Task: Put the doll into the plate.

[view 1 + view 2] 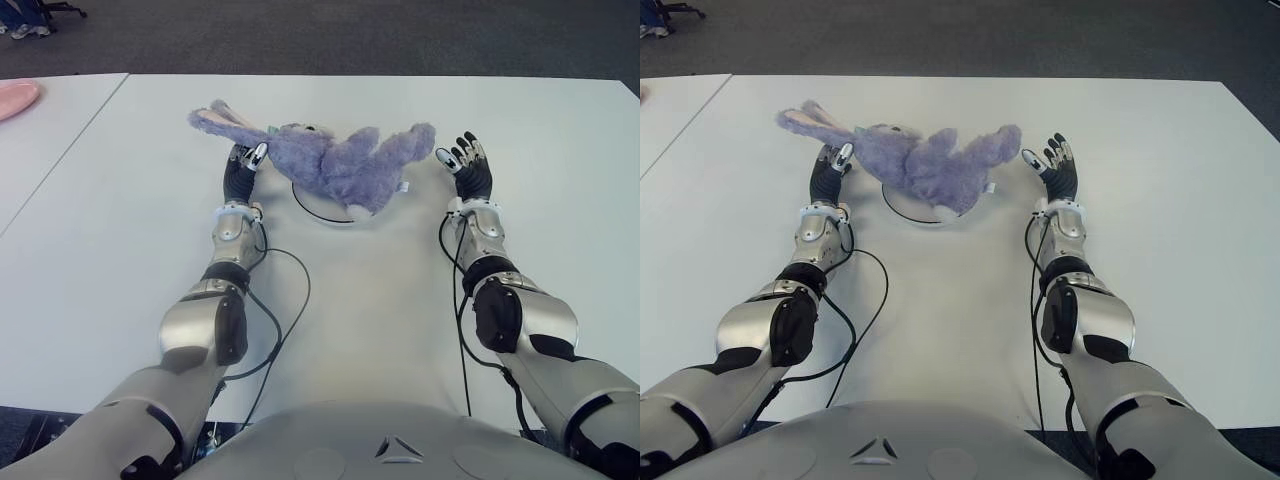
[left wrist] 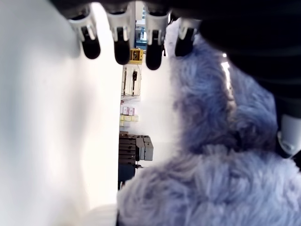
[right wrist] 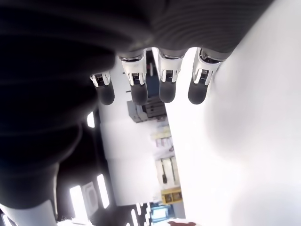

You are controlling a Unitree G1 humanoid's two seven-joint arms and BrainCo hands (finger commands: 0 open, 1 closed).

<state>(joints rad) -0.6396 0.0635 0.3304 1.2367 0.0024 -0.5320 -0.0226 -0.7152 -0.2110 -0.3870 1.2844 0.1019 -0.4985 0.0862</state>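
The white tabletop point(image 1: 400, 300) carries everything, and toward its far edge, roughly midway between the side edges, the purple plush doll point(image 1: 330, 160) lies sprawled across the white plate point(image 1: 322, 210), whose near rim shows under its body. The doll is longer than the plate, so its ears trail off toward the tabletop's left edge and one limb reaches toward the right; that overhang seems to be why the two hands flank it. The left robot hand point(image 1: 243, 170) sits against the doll's head end, fingers extended and relaxed, fur touching its palm side in the wrist view, though it grips nothing. The right robot hand point(image 1: 470, 163) stands just beside the doll's outstretched limb, apart from it, fingers spread and empty. Judging by this, the doll already rests in the plate.
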